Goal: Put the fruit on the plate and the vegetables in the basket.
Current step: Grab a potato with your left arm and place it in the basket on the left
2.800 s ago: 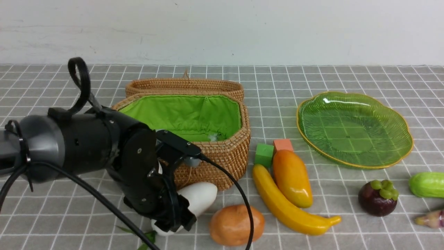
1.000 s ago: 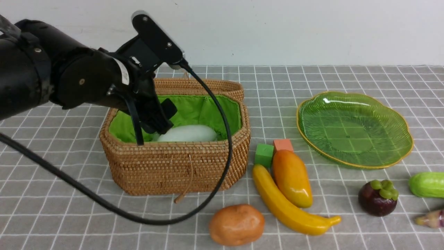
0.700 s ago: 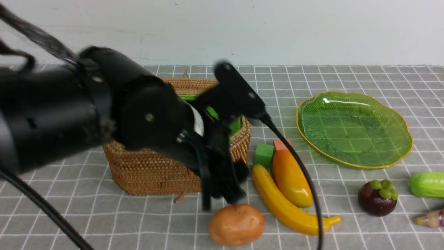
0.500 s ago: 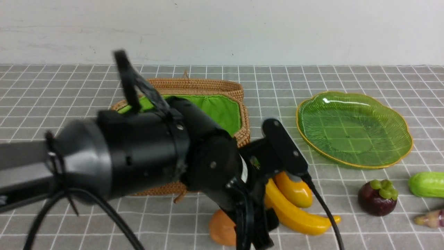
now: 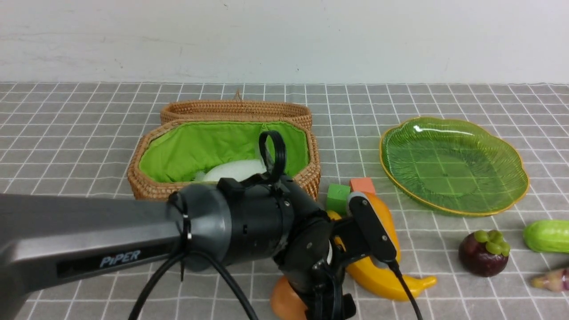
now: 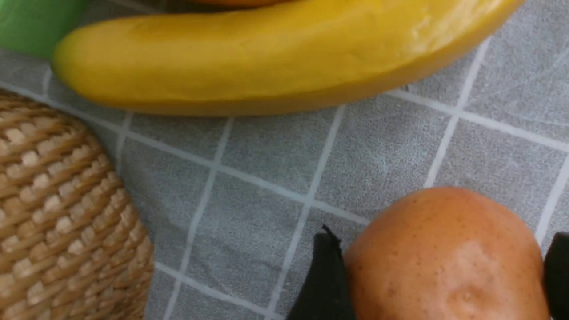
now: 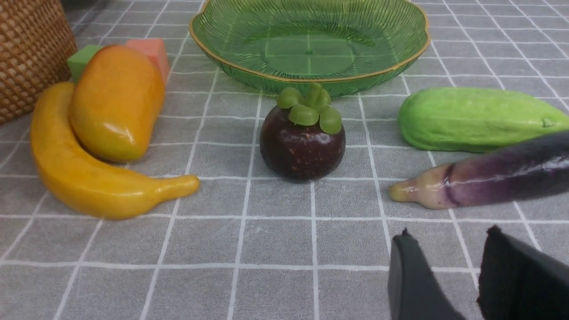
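At the near centre of the grey checked cloth (image 5: 66, 133), the left arm (image 5: 111, 240) reaches low across the front view and hides the ground before the basket (image 5: 146, 189). The left gripper (image 6: 440, 242) stands over the orange-brown potato (image 5: 283, 303). Its jaws are wide, one to either side of the potato, which rests on the cloth. One finger (image 6: 324, 275) lies against the skin; whether the other touches cannot be told.

The basket stands open left of centre, its woven lid (image 5: 235, 109) folded back behind it. The white radish (image 5: 231, 170) lies inside on the green lining.

Just right of the basket lie the banana (image 7: 89, 178) and the mango (image 7: 115, 102), side by side and touching. A green cube (image 5: 338, 198) and an orange cube (image 5: 362, 184) sit at their far ends.

The plate (image 5: 453, 164) lies farther right with no fruit on it. Near its front rim stands the mangosteen (image 5: 483, 254), cap upward. The cucumber (image 5: 547, 235) lies beside it at the right edge, and the eggplant (image 5: 551, 280) lies nearer the robot.

The right gripper (image 7: 449, 240) shows only in its own wrist view, low over bare cloth near the pale end of the eggplant. Its jaws are narrowly parted and hold nothing.
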Motion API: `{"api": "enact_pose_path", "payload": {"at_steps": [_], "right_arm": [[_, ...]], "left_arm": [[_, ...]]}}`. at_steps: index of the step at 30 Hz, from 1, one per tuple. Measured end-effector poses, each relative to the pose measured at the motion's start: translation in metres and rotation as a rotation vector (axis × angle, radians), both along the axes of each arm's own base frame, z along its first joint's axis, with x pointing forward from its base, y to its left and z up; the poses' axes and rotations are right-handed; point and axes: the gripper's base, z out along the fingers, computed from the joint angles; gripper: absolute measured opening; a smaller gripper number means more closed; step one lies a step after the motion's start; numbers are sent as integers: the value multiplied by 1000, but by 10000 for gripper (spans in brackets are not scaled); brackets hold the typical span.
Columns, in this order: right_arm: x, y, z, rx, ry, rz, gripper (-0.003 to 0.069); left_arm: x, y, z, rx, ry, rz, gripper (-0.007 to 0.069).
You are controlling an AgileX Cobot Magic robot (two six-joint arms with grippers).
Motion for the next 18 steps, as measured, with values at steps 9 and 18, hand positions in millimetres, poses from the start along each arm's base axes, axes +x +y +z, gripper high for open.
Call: {"api": "enact_pose_path", "payload": {"at_steps": [9, 18], "right_arm": [[0, 0, 0, 0, 0, 0, 242], [0, 0, 0, 0, 1, 0, 242]], "left_arm": [[1, 1, 6, 35, 15, 0, 554], [3, 20, 121, -91, -106, 47, 553]]}}
